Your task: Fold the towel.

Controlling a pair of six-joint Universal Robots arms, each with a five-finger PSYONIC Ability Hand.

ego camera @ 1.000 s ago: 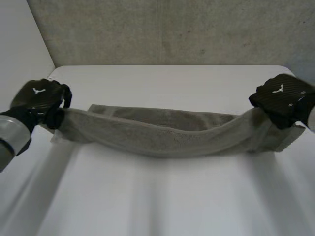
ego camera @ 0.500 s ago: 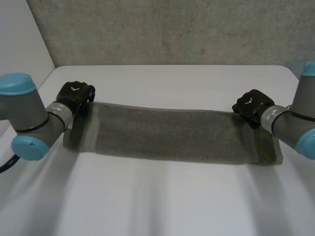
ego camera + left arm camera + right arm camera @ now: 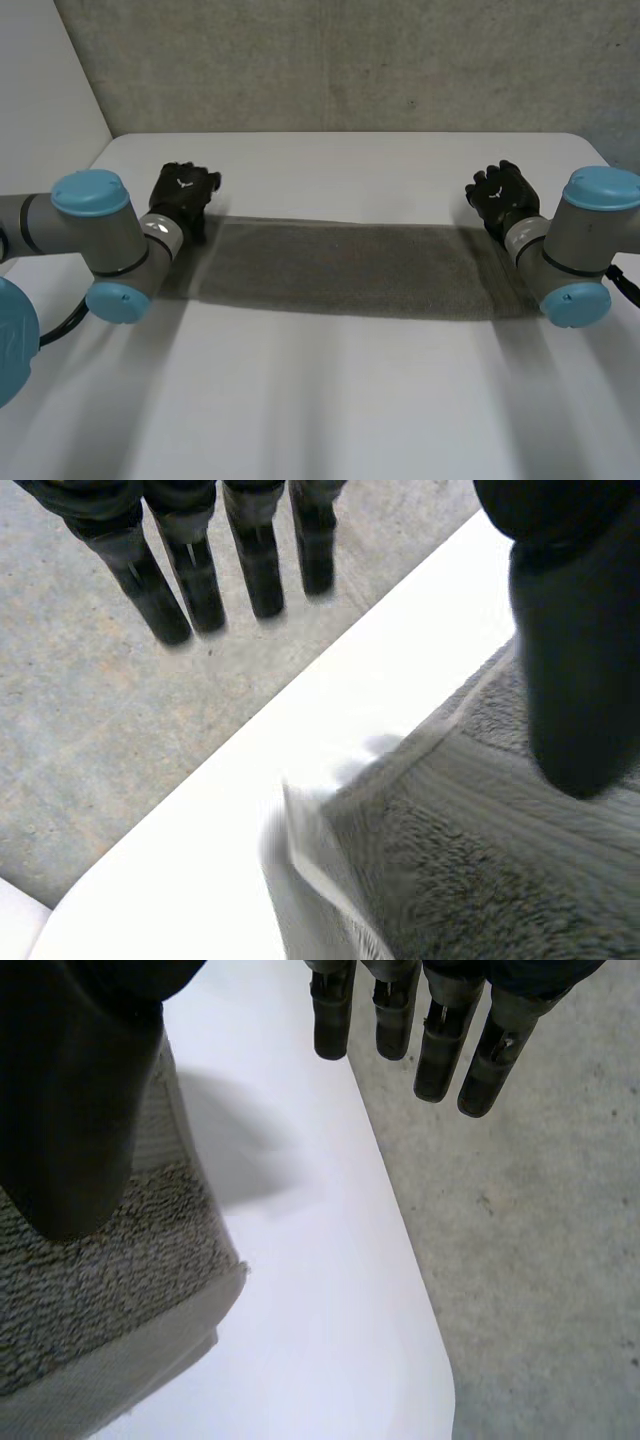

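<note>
Both black hands, the left hand (image 3: pixel 183 190) and the right hand (image 3: pixel 503 195), sit at the far corners of the grey terry towel (image 3: pixel 340 265), one at each end. In each wrist view I see the fingers (image 3: pixel 190 580) straight, held well apart from the thumb (image 3: pixel 575 630), gripping nothing. My worry is the next fold. If I close on only the top layer at a corner, the layers could peel apart and the strip could open as I lift. A thumb hanging over the cloth could also snag the edge when I draw a hand off. The towel lies flat on the white desk (image 3: pixel 320 400) as a long narrow band running side to side. Its layered edges show at the right hand's corner. A paler hem by the left hand looks slightly raised.
</note>
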